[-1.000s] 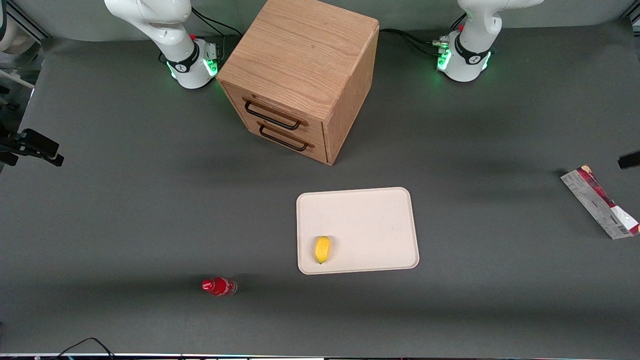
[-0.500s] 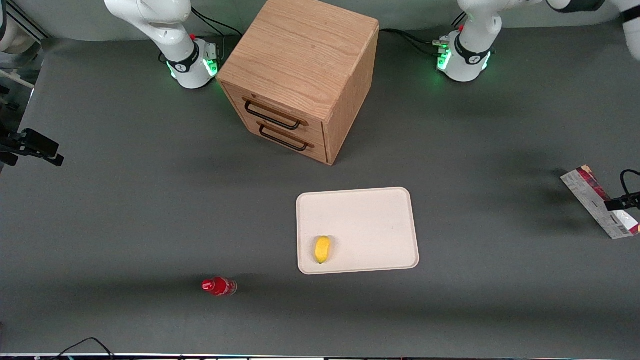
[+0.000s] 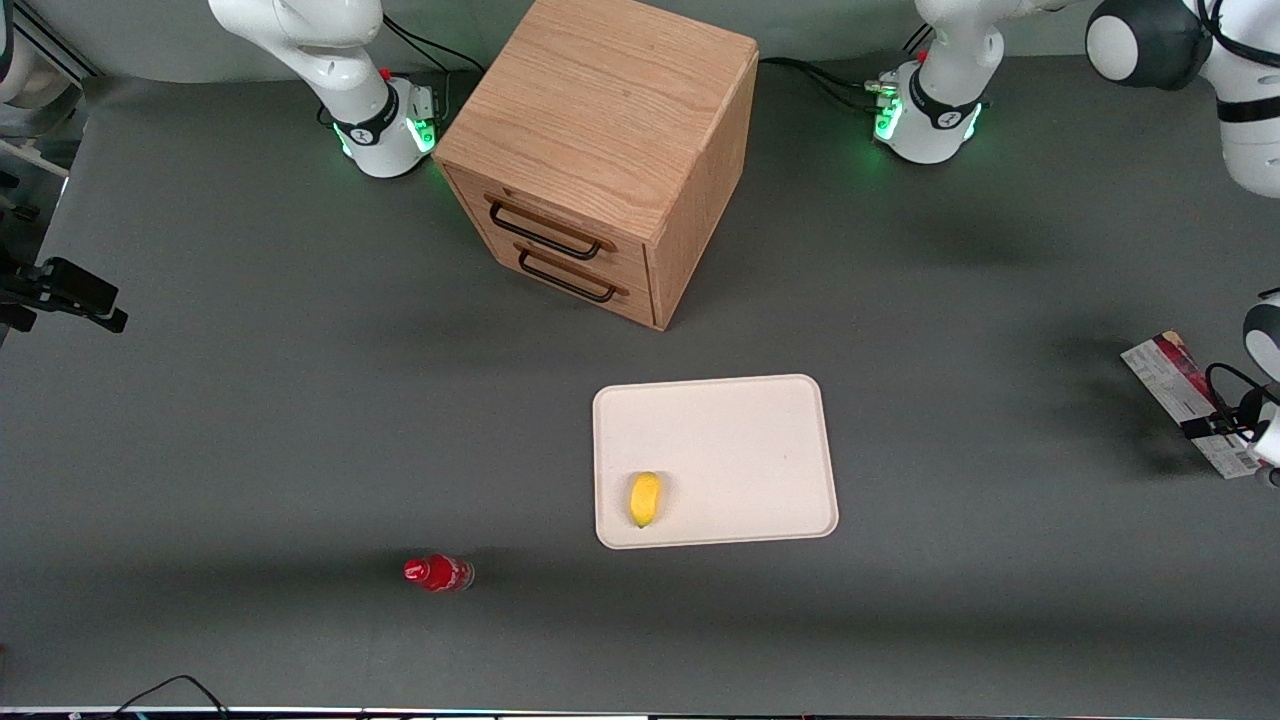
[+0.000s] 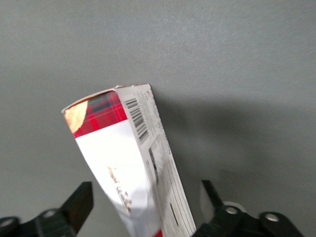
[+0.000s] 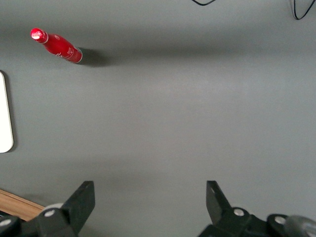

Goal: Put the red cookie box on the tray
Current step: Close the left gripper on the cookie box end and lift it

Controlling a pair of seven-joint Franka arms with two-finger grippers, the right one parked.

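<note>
A small red bottle (image 3: 438, 573) is seen nearest the front camera, on the grey table (image 3: 250, 420). Farther back lies the tray (image 3: 740, 430), with a yellow fruit-like object (image 3: 645, 499) on its near part; what it is exactly cannot be made out. Farther still, a wooden cabinet (image 3: 600, 150) is set with its two drawer handles facing the camera.

The box (image 3: 1170, 385) is found at the working arm's end of the table, well apart from the tray, lying flat on the surface. Its near end is hidden by the arm's wrist parts, and it is cut close by the edge of the front view.

In the wrist view the gripper (image 4: 145, 207) is held above the box (image 4: 128, 163), with one finger (image 4: 79, 205) on each side of it. The jaws are spread wider than the box and nothing is gripped; a gap appears to be left on both sides. The fingertips themselves are in view, and one end of the box runs out of sight between them.
</note>
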